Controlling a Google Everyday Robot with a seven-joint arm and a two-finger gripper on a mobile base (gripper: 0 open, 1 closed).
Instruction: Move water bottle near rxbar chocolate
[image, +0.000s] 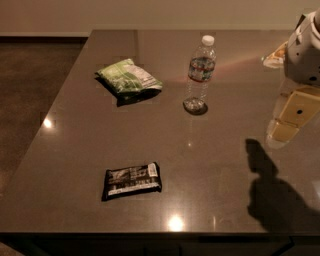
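Camera view has the gripper (290, 122) at the far right edge, hanging above the table (215, 165). It has nothing in its grasp as far as we see; the jaws stand wide open. The bottle (201, 75) stands upright, well apart from the jaws, left of them in the view and farther back. The bar (132, 181) lies flat, farther left again and nearer the front edge, well apart from both jaws and bottle. A green bag (130, 77) sits beyond the bottle, on the side away from the jaws.

Risks, as we judge them:
- The bottle is tall w/ a narrow foot, so a jaw clipping it on approach likely tips it or sends it rolling.
- Clear plastic is slick & soft. A grip too near the cap may let it swing, and too hard a squeeze may buckle it.
- At the drop we could land it on the bar itself, or release it tilted so it falls.
- Drifting toward the bag = wrong target.
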